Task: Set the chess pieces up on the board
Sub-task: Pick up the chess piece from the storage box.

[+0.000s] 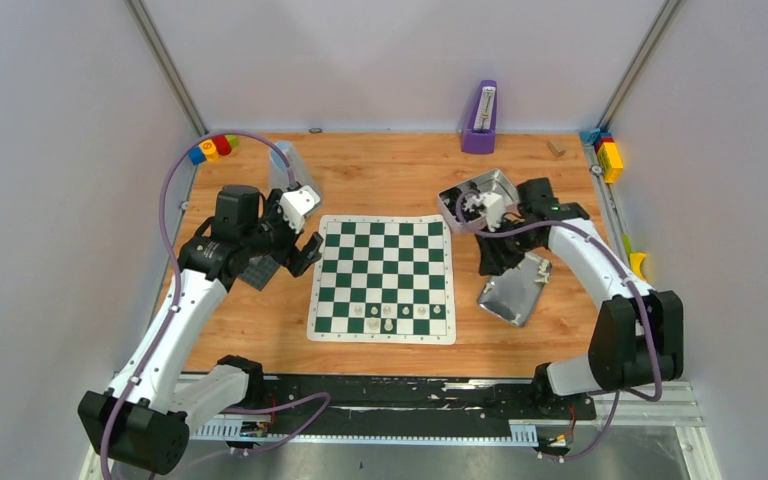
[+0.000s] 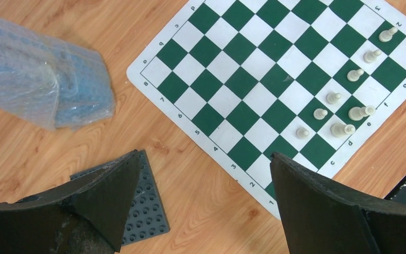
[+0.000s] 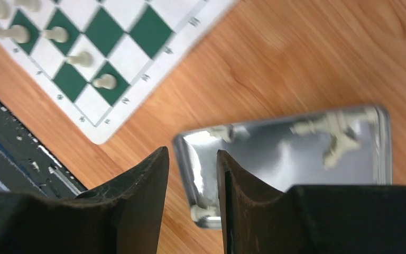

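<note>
The green and white board (image 1: 381, 278) lies flat at the table's middle. Several cream chess pieces (image 1: 388, 314) stand in its two near rows; they also show in the left wrist view (image 2: 343, 106) and the right wrist view (image 3: 58, 45). My left gripper (image 1: 298, 250) hangs open and empty beside the board's left edge (image 2: 205, 156). My right gripper (image 1: 501, 258) is right of the board, its jaws a narrow gap apart with nothing between them (image 3: 190, 153), above the rim of a shiny metal lid (image 3: 296, 153). Blurred cream chess pieces show on the lid.
A metal tin (image 1: 480, 197) with black pieces sits behind the right wrist. A dark grey studded plate (image 2: 147, 206) lies under the left gripper. A plastic bag with blue parts (image 2: 47, 79) lies far left. A purple metronome (image 1: 480, 120) stands at the back.
</note>
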### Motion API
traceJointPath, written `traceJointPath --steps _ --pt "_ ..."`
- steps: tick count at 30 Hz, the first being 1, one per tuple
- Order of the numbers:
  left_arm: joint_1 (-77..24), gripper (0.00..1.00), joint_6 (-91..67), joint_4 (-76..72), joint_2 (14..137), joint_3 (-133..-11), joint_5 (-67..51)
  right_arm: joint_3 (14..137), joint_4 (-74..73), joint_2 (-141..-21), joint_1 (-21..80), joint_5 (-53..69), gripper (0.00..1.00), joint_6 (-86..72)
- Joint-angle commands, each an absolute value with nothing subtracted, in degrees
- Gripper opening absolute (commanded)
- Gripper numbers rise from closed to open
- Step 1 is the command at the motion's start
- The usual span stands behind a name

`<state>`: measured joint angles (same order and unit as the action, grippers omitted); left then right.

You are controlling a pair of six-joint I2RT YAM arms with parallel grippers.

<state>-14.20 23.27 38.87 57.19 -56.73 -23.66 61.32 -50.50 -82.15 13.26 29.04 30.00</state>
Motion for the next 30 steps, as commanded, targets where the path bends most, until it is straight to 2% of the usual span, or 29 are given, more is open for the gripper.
traceJointPath --steps 1,4,8,22,30 --pt "-13.9 1.00 22.4 38.4 57.3 -57.3 -26.3 56.9 -47.1 -78.8 1.1 28.1 0.39 30.4" --pt "-13.9 1.00 22.6 38.2 57.3 -56.8 -26.9 55.1 -45.8 -78.6 -7.4 26.6 0.39 32.4" --pt "-13.9 1.00 22.8 38.0 57.6 -56.2 -27.7 53.9 -44.2 -79.7 -11.8 23.0 0.40 34.9" --pt "-13.9 1.00 23.6 38.1 57.6 -55.6 -28.7 55.3 -40.3 -87.4 -12.8 14.5 0.43 40.3" --pt "-13.9 1.00 23.7 38.2 57.8 -55.6 -28.7 55.4 -39.8 -90.0 -12.8 14.1 0.35 41.3"
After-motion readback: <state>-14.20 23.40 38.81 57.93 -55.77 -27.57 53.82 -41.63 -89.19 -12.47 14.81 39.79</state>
